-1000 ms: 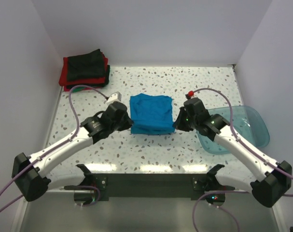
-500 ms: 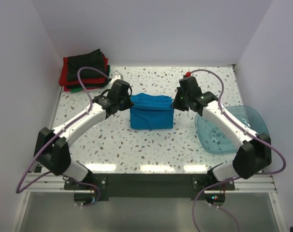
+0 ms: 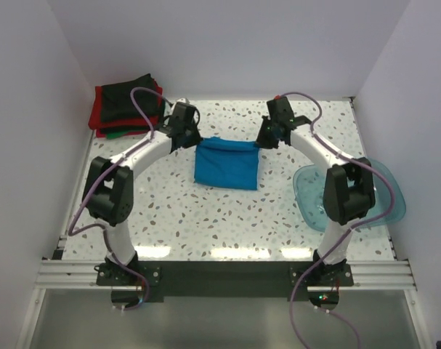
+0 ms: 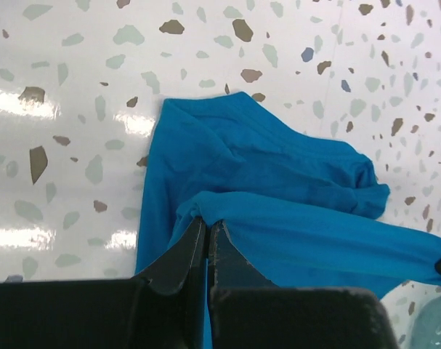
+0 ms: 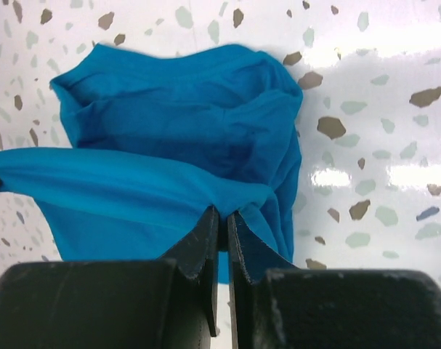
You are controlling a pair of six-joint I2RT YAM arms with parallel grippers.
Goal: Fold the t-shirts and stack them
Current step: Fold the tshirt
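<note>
So both arms are reaching out toward the far side of the bench (image 3: 227, 218), curved in like a pair of brackets, with the blue shirt (image 3: 227, 166) sitting between them around the middle of the bench.

Left gripper (image 4: 207, 227) is clamped down tight on the shirt's left far corner. In the left wrist view the fingers are pressed together with a bit of blue cloth pinched right at the tips. Right gripper (image 5: 221, 217) is doing the same on the right far corner, jaws squeezed onto a fold of the fabric.

Between the two grippers the top layer of the shirt is pulled out into a fairly straight band. The rest of it lies underneath on the bench, a bit bunched and wrinkly near each corner. From the top view it reads as a rough rectangle, its far edge running gripper to gripper.

The stack (image 3: 127, 105) of folded shirts is off in the far left corner, well apart from the blue one: dark one on top, red and a bit of green showing below.

There's a see-through bluish tub (image 3: 383, 196) at the right edge, partly behind the right arm.
</note>
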